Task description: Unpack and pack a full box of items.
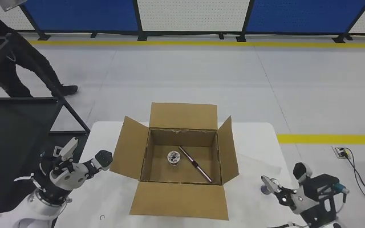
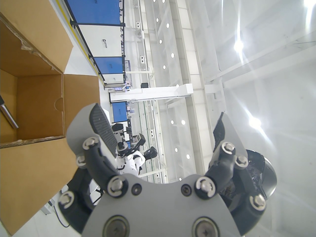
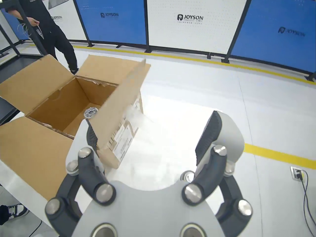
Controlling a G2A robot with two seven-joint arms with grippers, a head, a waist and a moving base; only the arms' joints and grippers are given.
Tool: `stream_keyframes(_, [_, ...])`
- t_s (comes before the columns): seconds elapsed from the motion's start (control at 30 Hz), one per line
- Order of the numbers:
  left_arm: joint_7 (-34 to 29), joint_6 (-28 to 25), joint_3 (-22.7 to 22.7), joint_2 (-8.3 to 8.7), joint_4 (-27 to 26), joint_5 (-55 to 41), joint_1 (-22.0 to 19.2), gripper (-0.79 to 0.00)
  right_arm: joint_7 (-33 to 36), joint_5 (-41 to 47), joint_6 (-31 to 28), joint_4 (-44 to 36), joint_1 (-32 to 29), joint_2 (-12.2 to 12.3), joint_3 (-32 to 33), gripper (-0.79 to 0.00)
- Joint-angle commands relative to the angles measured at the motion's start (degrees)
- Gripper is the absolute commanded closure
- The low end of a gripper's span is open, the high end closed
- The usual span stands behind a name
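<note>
An open cardboard box stands in the middle of the white table, all its flaps folded outward. On its floor lie a small round silvery item and a long thin dark rod. My left gripper hovers open beside the box's left flap, holding nothing. My right gripper is open near the table's front right corner, apart from the box. The left wrist view has the open gripper, the box and the rod's end. From the right wrist, the open gripper faces the box and the round item.
A black metal frame stands just left of the table. Blue and white fence panels close off the far side of the floor. A floor socket with a cable lies to the right. Bare table surface flanks the box on both sides.
</note>
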Motion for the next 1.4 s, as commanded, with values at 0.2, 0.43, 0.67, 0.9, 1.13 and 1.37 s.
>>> stream_keyframes(0.2, [0.0, 0.0, 0.0, 0.0, 0.0, 0.0, 0.0, -0.785, -2.7, -0.56, -2.53, 11.07, -1.78, 0.33, 0.62, -0.785])
stream_keyframes(0.43, [0.0, 0.0, 0.0, 0.0, 0.0, 0.0, 0.0, -0.785, 0.73, -1.87, -2.06, 23.62, 4.32, 0.82, -1.65, -0.785])
stream_keyframes(0.67, [0.0, 0.0, 0.0, 0.0, 0.0, 0.0, 0.0, -0.785, 1.05, -1.47, -2.78, 33.91, 10.37, 1.16, -4.06, -0.785])
stream_keyframes(0.9, [0.0, 0.0, 0.0, 0.0, 0.0, 0.0, 0.0, -0.785, -1.03, -2.21, -2.1, 39.09, 14.05, 1.38, -6.05, -0.76])
stream_keyframes(1.13, [0.0, 0.0, 0.0, 0.0, 0.0, 0.0, 0.0, -0.785, -2.33, -2.15, -1.22, 39.85, 14.51, 1.6, -6.47, 0.0])
stream_keyframes(1.37, [0.0, 0.0, 0.0, 0.0, 0.0, 0.0, 0.0, -0.785, -4.64, -0.36, -0.22, 38.07, 13.03, 1.77, -5.72, 0.0])
